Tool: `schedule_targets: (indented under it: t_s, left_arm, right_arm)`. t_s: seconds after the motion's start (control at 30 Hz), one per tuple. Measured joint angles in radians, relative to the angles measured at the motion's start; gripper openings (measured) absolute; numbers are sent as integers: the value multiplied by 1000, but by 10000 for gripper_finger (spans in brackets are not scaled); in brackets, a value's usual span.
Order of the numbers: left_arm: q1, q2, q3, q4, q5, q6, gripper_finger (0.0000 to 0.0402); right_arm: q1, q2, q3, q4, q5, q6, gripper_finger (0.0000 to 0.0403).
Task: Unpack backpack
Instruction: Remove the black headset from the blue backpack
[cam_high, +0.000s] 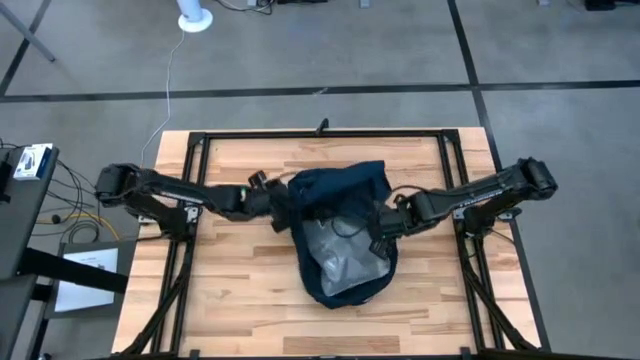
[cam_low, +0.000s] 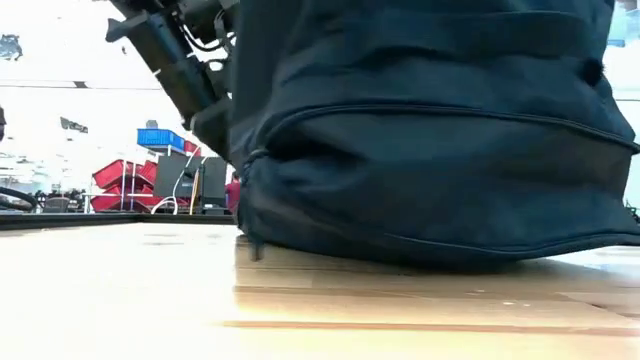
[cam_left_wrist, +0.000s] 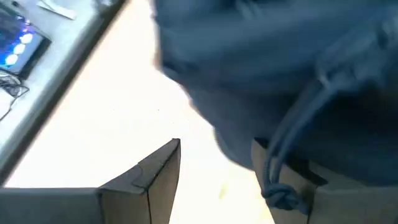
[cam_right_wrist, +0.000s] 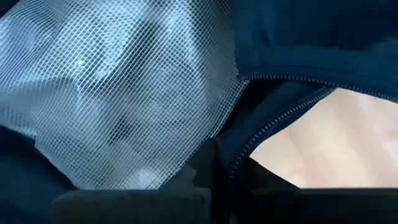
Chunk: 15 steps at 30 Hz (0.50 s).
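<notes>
Currently both of my arms stretch low and nearly level over the table (cam_high: 230, 290), reaching inward from opposite sides toward the middle. My left arm comes in from the left edge, and my left gripper (cam_high: 272, 203) sits against the left flank of the backpack (cam_high: 340, 190); in my left wrist view my two fingers (cam_left_wrist: 146, 180) stand apart with pale table showing between them, so that gripper is open and holds nothing, while the navy fabric and a knotted cord (cam_left_wrist: 280, 193) of the backpack hang just beside one finger. My right arm comes in from the right edge with its elbow raised and its wrist angled down, and my right gripper (cam_high: 380, 232) is pressed into the right side of the backpack's opening. In my right wrist view I look straight past the zipper edge (cam_right_wrist: 273, 127) at a white mesh sheet (cam_right_wrist: 118, 93) over something clear and crinkly inside, but my own fingers are lost in the dark at the rim, so I cannot tell whether that gripper is open or closed. One backpack lies in the centre of the table, between my two grippers, its mouth gaping toward the near edge and its pale contents (cam_high: 345, 258) showing from above. From table height the backpack (cam_low: 430, 130) fills most of the view, resting flat on the wood. I count two arms, two grippers, one backpack and one table.
</notes>
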Motion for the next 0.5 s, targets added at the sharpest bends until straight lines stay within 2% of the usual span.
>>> schedule_targets:
  t_s: [0.1, 0.23, 0.4, 0.5]
  left_arm:
    - [22, -83, 0, -18, -1, -3, 185]
    - [-10, -194, 0, -42, 21, -80, 185]
    - [-119, -311, 0, -30, 139, -232, 185]
    - [-222, -331, 0, 23, 177, -325, 185]
  right_arm:
    - [33, 0, 0, -8, 40, 37, 0]
    - [67, -15, 5, -133, 96, 56, 17]
    - [74, -42, 99, -373, 99, 44, 71]
    - [72, -64, 162, -468, 106, 43, 103]
